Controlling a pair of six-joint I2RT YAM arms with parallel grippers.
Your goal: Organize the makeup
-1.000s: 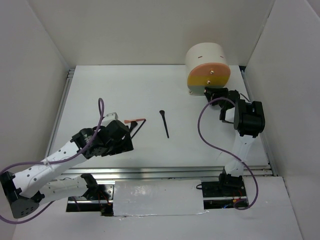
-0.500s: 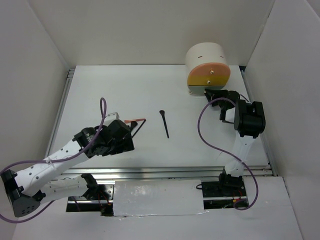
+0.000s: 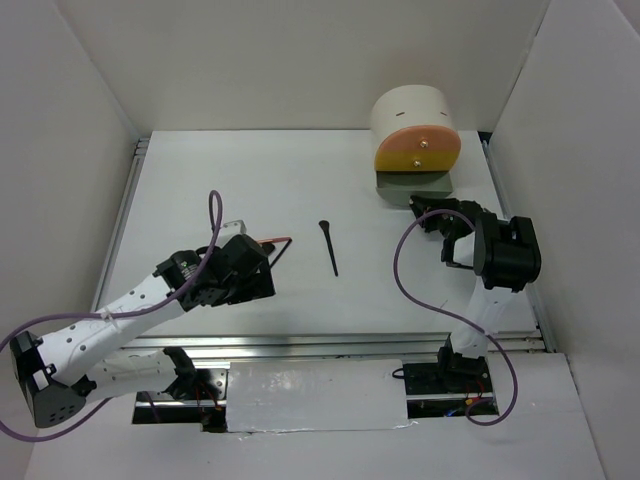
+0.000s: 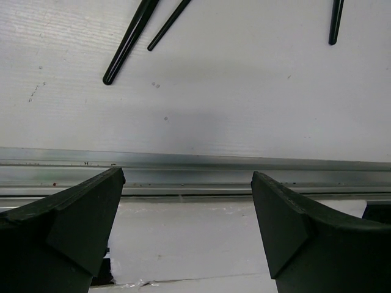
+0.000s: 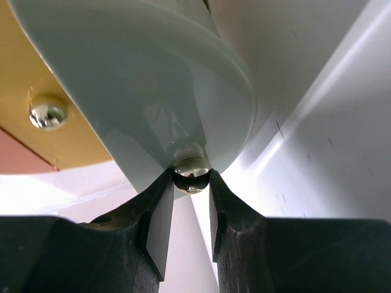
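White worktop (image 3: 300,180): R claw (image 5: 191,201) pinched on drawer knob (image 5: 191,173); L claw (image 4: 188,178) wide open, empty. Black brushes (image 4: 128,41) prob light, stiff, slick; grab mid-shaft.

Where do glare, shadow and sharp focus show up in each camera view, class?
Right wrist view: the chrome knob mirrors bright highlights, and the pale green drawer front carries a soft sheen. Left wrist view: a faint grey shadow lies on the table, while the black brushes look crisp. Top external view: even light, no strong glare.
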